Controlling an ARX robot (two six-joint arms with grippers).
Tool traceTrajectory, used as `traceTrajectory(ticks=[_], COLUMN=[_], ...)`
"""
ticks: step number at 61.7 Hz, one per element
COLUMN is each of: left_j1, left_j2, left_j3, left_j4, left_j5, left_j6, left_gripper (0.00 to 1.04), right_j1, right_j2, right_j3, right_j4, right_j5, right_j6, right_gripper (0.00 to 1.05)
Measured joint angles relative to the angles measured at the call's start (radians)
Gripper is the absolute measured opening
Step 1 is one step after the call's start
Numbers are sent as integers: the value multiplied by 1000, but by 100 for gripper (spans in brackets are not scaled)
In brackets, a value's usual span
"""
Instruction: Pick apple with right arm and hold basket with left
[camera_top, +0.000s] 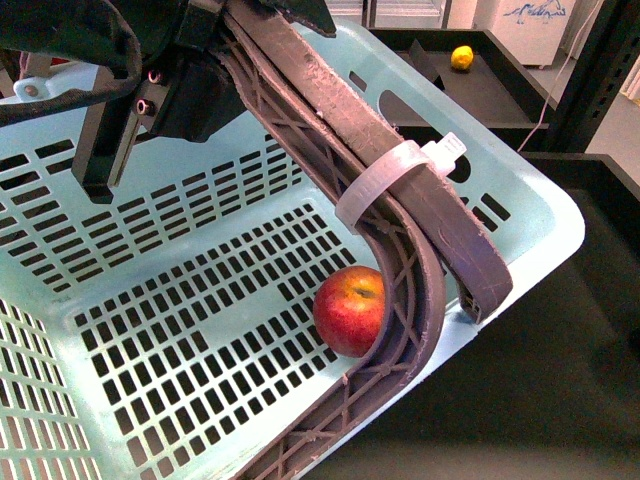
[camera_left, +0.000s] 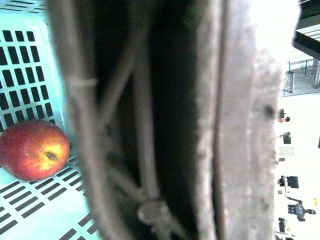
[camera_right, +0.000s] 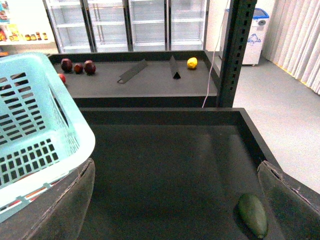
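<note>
Front view: shows the apple (camera_top: 350, 310) on the slotted floor of the tilted basket (camera_top: 535, 218), touching a brown handle (camera_top: 418, 285). Finds the left gripper (camera_top: 145, 125) clamped on the handles. Finds the right gripper (camera_right: 175, 169) spread apart, empty, beside the basket. Could spill the apple by tilting further; could snag the handle reaching in.

The apple (camera_top: 350, 310) lies in the basket (camera_top: 150, 330), on its floor against the handles (camera_top: 425, 250). Behind the basket, to its right, a lemon (camera_top: 461, 57) sits on a shelf (camera_top: 500, 100).
</note>
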Motion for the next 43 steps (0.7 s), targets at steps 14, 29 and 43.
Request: traceTrajectory(ticks=[14, 29, 43], left_j1=[0, -32, 137], left_j2=[0, 37, 79], left_j3=[0, 32, 66], left_j4=[0, -2, 11], left_j5=[0, -443, -466], left_j6=[0, -123, -220], left_gripper=[14, 14, 14], right_j1=[0, 0, 0], right_j2=[0, 0, -1], right_j3=[0, 0, 0], right_j4=[0, 0, 0], right_j5=[0, -2, -1], right_j6=[0, 0, 0], right_gripper=[96, 96, 96])
